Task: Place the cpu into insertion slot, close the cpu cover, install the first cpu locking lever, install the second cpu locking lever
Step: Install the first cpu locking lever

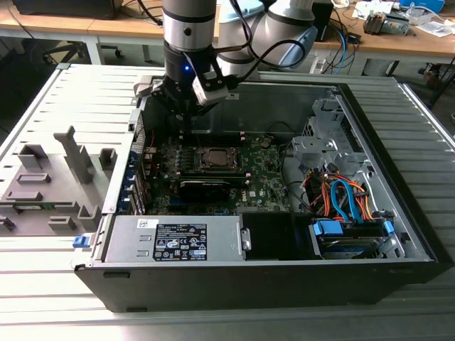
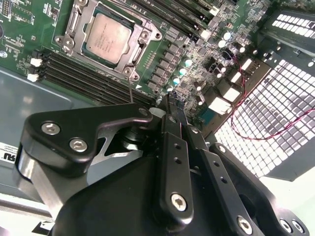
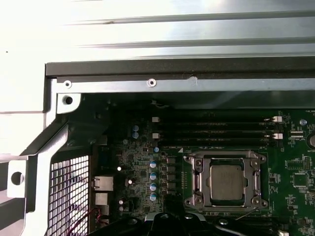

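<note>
The cpu [image 2: 107,37] sits in its socket on the motherboard [image 1: 263,174], framed by the closed cpu cover [image 2: 132,63]. The gripper [image 2: 170,105] hovers just beside the socket, fingers [image 2: 173,129] closed together and holding nothing, inside the case [image 1: 384,263].

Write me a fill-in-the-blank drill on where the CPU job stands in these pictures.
1. The cpu lies in the ____ on the motherboard.
2. The cpu cover is ____ over it, framing its metal top.
3. In the second wrist view the gripper has ____ between its fingertips.
4. The motherboard sits inside an open computer ____.

Missing words: socket; closed; nothing; case
</note>
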`<state>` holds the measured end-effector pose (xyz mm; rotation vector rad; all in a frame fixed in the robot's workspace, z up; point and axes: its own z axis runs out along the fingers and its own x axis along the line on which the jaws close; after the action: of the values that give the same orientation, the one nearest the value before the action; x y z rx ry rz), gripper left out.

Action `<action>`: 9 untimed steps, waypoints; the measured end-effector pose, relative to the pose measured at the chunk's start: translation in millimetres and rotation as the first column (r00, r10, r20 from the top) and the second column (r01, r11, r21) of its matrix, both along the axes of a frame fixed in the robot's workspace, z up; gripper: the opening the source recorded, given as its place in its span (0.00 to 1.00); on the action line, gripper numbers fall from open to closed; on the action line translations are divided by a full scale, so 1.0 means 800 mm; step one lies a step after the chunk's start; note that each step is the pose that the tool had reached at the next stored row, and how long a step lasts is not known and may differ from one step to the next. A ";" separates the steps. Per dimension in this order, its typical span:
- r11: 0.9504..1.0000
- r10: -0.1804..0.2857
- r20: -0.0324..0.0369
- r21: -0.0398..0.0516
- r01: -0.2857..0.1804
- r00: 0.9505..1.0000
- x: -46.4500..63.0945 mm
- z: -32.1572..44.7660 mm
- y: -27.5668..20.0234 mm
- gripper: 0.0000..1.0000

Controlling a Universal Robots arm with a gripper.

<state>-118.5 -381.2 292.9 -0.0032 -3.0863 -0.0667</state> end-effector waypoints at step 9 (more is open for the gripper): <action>1.000 0.000 0.000 0.000 0.000 1.000 -0.003 -0.0006 0.0000 0.11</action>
<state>-121.0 -381.2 292.4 -0.0033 -3.0863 -0.0666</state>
